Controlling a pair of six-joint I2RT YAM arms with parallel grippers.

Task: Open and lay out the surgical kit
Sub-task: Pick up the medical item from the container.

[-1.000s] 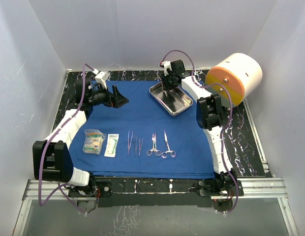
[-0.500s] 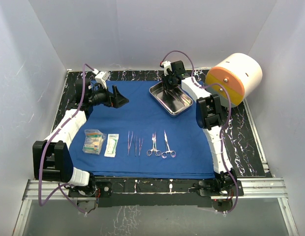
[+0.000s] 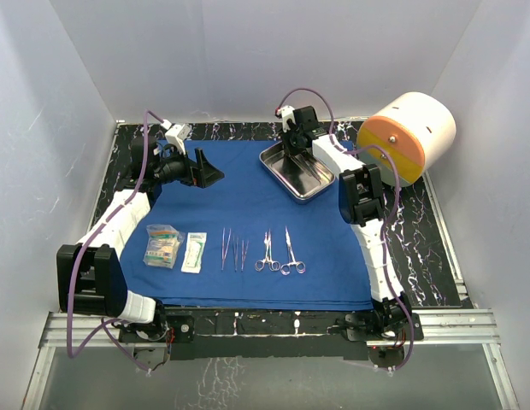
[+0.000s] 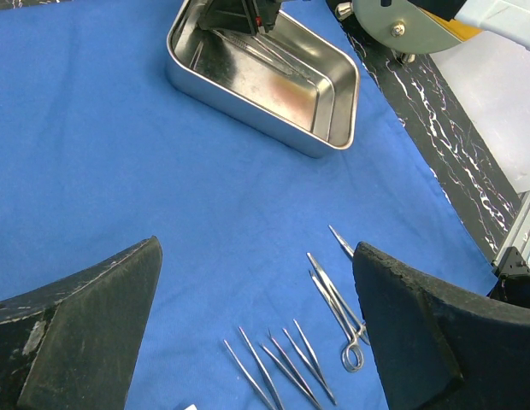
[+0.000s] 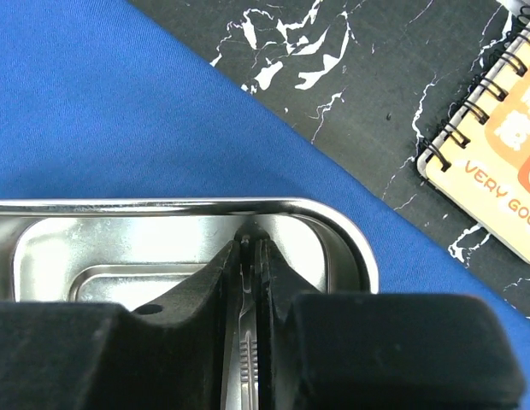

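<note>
Right pincer (image 5: 250, 244) pinches a slim steel instrument (image 5: 248, 352) lengthwise, tip toward the tray (image 5: 162, 206) wall; left pincer (image 4: 256, 246) spread.

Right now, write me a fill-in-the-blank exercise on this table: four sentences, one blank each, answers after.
1. The steel tray sits on the ____ cloth.
2. The right gripper reaches into the tray and is ____ on a slender steel instrument.
3. The left gripper hangs over the cloth with its jaws ____.
4. In the top view, the two clear packets lie to the ____ of the forceps.

Missing words: blue; shut; open; left.
</note>
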